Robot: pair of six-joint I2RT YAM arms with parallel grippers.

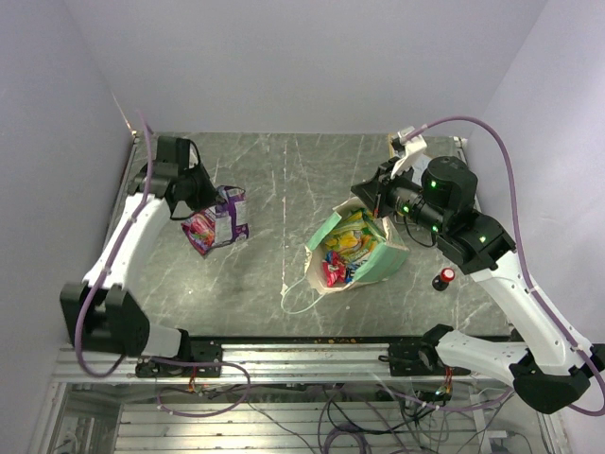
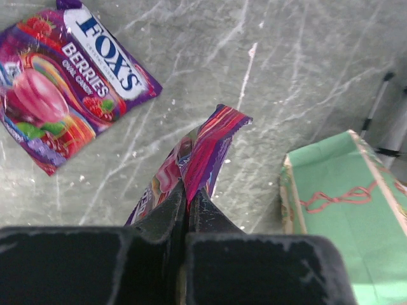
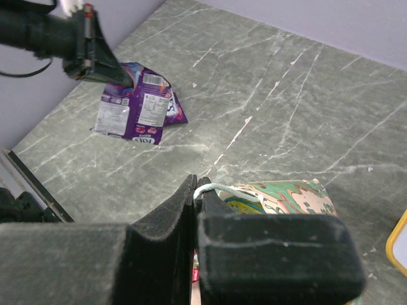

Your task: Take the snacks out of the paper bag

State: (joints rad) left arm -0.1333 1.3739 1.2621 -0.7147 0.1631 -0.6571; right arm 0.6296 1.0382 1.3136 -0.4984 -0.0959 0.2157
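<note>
The mint-green paper bag (image 1: 383,260) stands upright mid-table, mouth up, with yellow, green and red snacks (image 1: 345,248) showing inside. My right gripper (image 1: 376,197) is shut on the bag's white string handle (image 3: 224,189) at the upper rim. My left gripper (image 1: 210,200) is shut on a purple Fox's packet (image 2: 202,147) well above the table. A second purple Fox's Berries packet (image 2: 60,82) lies flat beside it; both show in the right wrist view (image 3: 141,105). The bag's green side shows in the left wrist view (image 2: 343,216).
A small red-capped black knob (image 1: 443,278) stands right of the bag. The bag's other white handle loop (image 1: 298,297) trails on the table toward the near edge. Purple walls close in the left, back and right sides.
</note>
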